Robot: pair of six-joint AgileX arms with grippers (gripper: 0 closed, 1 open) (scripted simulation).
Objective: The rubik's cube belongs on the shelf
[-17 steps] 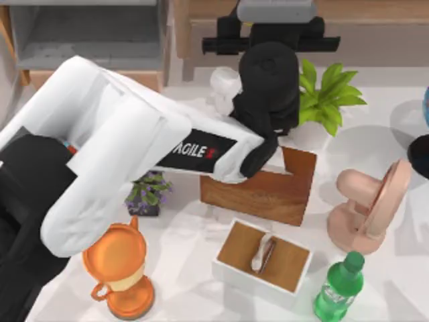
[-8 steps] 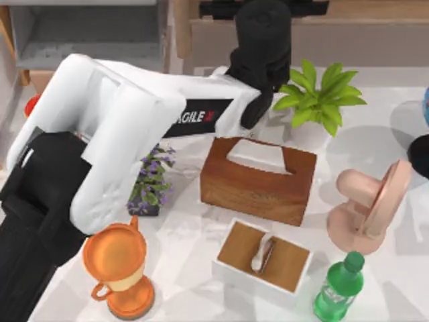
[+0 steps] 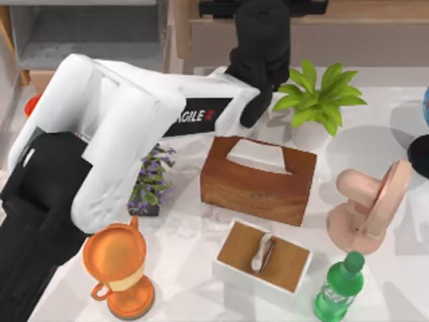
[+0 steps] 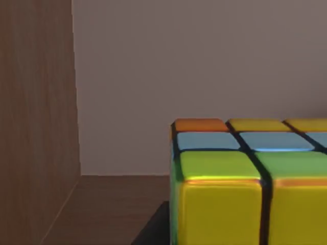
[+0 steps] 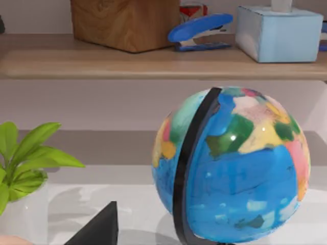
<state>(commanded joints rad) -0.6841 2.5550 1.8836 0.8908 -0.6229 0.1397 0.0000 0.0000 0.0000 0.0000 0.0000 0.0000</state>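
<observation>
White worktop, crowded, with shelf (image 3: 375,9) running along the far edge. Left arm stretched from the near left corner across to that far edge, left gripper (image 3: 263,8) pushed in over the shelf's board, above and just left of plant (image 3: 320,94). Right arm parked, judged to sit off the worktop's right edge, wrist camera facing globe (image 5: 232,163).

Seen from the left wrist: cube (image 4: 245,184) very close in front of the camera, so right at the jaws, directly ahead along the arm's reach. Yellow face toward the camera, green and blue tiles across the top, orange and yellow row at the far edge. No long axis to speak of, being a cube; sides square to the shelf's back panel. Inside the shelf, near its left inner corner, side wall (image 4: 36,102) close by and a strip of bare board between. Dark gripper finger at the cube's lower left; cube probably resting on the board, though contact hard to confirm from this angle.

How far apart the jaws stand, and whether gripping the cube: cannot tell.

Judged step: placement at or near its end. Next move likely a release, if not made already, then a straight pull-back toward the worktop's near edge, clear of the board and the plant.
</observation>
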